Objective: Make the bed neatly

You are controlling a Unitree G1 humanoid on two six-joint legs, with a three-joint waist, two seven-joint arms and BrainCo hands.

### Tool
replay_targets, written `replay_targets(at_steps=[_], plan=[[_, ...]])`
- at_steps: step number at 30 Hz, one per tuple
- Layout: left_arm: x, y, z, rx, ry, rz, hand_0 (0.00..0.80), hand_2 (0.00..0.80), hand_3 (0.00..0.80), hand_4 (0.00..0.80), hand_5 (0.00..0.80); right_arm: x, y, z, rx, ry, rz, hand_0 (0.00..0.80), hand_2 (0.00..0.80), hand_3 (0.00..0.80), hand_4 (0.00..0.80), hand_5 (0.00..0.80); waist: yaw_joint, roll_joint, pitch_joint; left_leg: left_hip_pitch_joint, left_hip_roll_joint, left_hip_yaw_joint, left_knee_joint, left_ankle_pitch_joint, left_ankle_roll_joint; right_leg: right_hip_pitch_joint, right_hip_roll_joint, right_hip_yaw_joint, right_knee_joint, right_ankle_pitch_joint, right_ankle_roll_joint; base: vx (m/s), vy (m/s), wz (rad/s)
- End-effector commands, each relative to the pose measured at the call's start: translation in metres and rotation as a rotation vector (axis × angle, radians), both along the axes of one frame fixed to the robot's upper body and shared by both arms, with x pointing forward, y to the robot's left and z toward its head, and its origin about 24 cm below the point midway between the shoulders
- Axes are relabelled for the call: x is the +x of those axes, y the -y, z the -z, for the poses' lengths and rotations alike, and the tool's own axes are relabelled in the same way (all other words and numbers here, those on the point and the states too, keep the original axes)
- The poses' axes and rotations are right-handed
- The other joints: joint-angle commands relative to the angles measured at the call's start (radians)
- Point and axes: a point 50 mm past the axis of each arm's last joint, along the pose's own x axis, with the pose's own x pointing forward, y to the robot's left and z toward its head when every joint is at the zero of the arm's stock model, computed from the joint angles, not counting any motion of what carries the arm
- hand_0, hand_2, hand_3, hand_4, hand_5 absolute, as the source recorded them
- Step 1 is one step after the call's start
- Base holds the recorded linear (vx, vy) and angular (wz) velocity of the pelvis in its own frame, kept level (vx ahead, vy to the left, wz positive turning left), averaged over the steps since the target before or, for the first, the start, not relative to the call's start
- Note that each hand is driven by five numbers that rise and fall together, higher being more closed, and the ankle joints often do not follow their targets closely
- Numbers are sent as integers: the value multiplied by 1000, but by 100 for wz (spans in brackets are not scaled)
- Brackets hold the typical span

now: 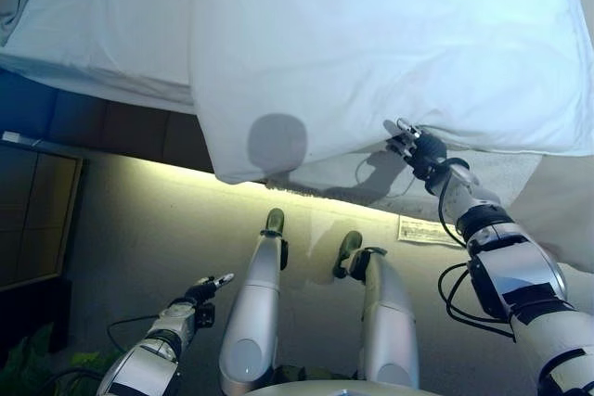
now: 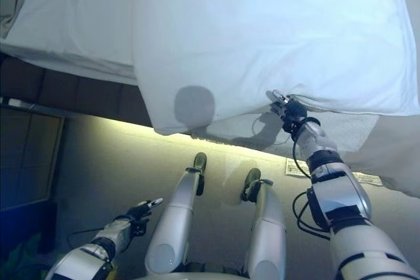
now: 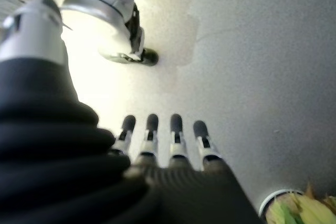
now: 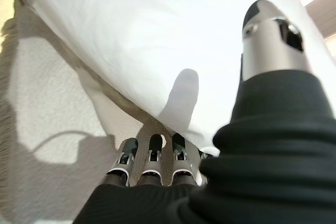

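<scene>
A white duvet (image 1: 371, 44) lies over the bed and its lower edge hangs past the side. A white sheet (image 1: 93, 25) covers the mattress to the left. A beige textured cover (image 1: 501, 173) shows below the duvet's edge. My right hand (image 1: 418, 147) is at that edge. In the right wrist view its fingers (image 4: 152, 161) are straight and reach under the duvet (image 4: 157, 51) onto the beige cover (image 4: 52, 108), with the thumb (image 4: 270, 24) held off the cloth. My left hand (image 1: 200, 292) hangs low over the floor, fingers (image 3: 163, 135) straight, holding nothing.
The dark bed base (image 1: 111, 127) runs under the mattress with a lit strip below it. A dark cabinet (image 1: 28, 220) stands at the left. A white label (image 1: 422, 229) lies on the grey floor. A green plant (image 1: 28, 359) is at the lower left.
</scene>
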Motion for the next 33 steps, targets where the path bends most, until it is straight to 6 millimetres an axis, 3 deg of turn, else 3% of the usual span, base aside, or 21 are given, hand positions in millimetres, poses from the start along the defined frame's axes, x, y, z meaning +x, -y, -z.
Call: replay_targets(at_steps=[1, 3, 4, 5, 21, 28, 32, 33], plan=[[-33, -11, 13, 34, -88, -31, 0, 0, 0, 0, 0, 13, -6, -54, 24, 211, -68, 0, 0, 0, 0, 0, 18, -6, -51, 31, -20, 44, -11, -42, 107, 36, 3, 23, -90, 88, 21, 0, 0, 0], [-34, -12, 13, 39, -91, -33, 0, 0, 0, 0, 0, 13, -8, -53, 35, 214, -86, 0, 0, 0, 0, 0, 20, -8, -51, 35, -21, 45, -12, -42, 108, 43, 3, 21, -94, 88, 20, 0, 0, 0], [-35, -13, 14, 40, -92, -32, 0, 0, 0, 0, 0, 13, -9, -54, 43, 224, -97, 480, 480, 480, 480, 480, 20, -8, -52, 38, -20, 45, -13, -41, 107, 47, 3, 20, -96, 88, 19, 0, 0, 0], [-35, -13, 14, 41, -92, -31, 0, 0, 0, 0, 0, 13, -10, -55, 43, 230, -103, 800, 800, 800, 800, 800, 20, -9, -53, 39, -20, 45, -13, -42, 107, 49, 3, 19, -97, 88, 19, 0, 0, 0], [-35, -12, 13, 57, -71, -32, 0, 0, 0, 0, 0, 9, -23, -35, 89, 209, -149, 800, 800, 800, 800, 800, 25, -20, -81, 173, -23, 48, -120, -18, 88, 200, 8, -10, -203, 89, 27, 2, -4, -1], [-37, -13, 14, 39, -39, -74, 0, 0, 0, 0, 0, 5, -37, -18, 128, 145, -220, 800, 800, 800, 800, 800, 34, -19, -134, 331, -13, 30, -309, 46, 54, 374, 29, -30, -402, 120, 49, 86, -8, 1], [-18, -11, 4, -39, 53, -118, 0, 0, 0, 0, 0, 3, -45, -15, 147, 111, -277, 800, 800, 800, 800, 800, 37, 0, -168, 405, -9, 20, -403, 80, 38, 457, 29, -51, -504, 144, 64, 30, 39, 6], [-7, -8, -2, -71, 86, -125, 0, 0, 0, 0, 0, 3, -50, -14, 153, 105, -289, 800, 800, 800, 800, 800, 38, 8, -177, 415, -8, 22, -432, 115, 40, 475, 27, -65, -540, 177, 61, -28, 66, 9]])
